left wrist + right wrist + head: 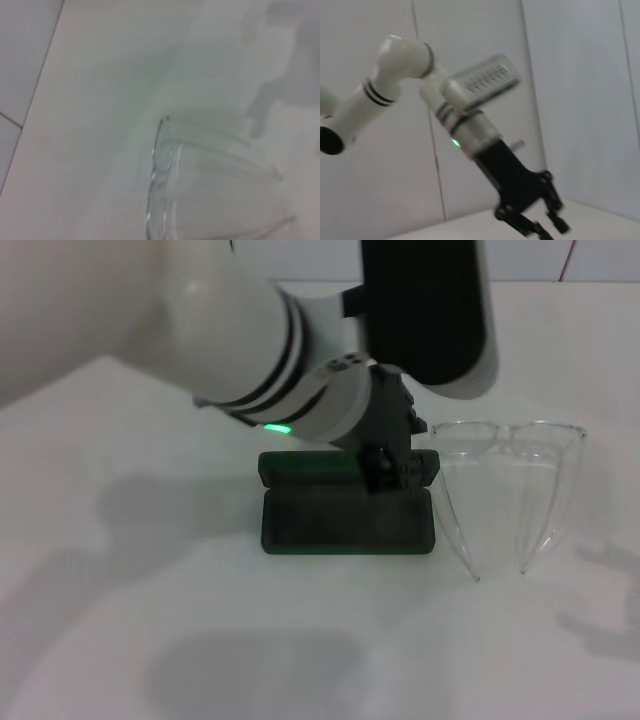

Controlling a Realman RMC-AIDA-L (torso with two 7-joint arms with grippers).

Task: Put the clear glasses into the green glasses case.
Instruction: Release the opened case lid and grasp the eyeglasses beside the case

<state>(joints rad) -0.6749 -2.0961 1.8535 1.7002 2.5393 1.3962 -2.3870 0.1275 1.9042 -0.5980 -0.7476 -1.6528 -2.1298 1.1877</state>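
None of the placing is done yet, as far as the views show: the clear glasses (pixel 508 490) lie on the white table (pixel 150 570) just beside the green glasses case (pixel 345 515), arms unfolded. The case sits open with nothing visible inside. The left tool (pixel 388 472) hovers over the case's rear edge; its fingers look parted and hold nothing. The right tool is out of view. Judging from this, grasping the glasses and laying them in the case remain.

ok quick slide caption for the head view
Left gripper over the open green glasses case, clear glasses lying beside it on the white table.
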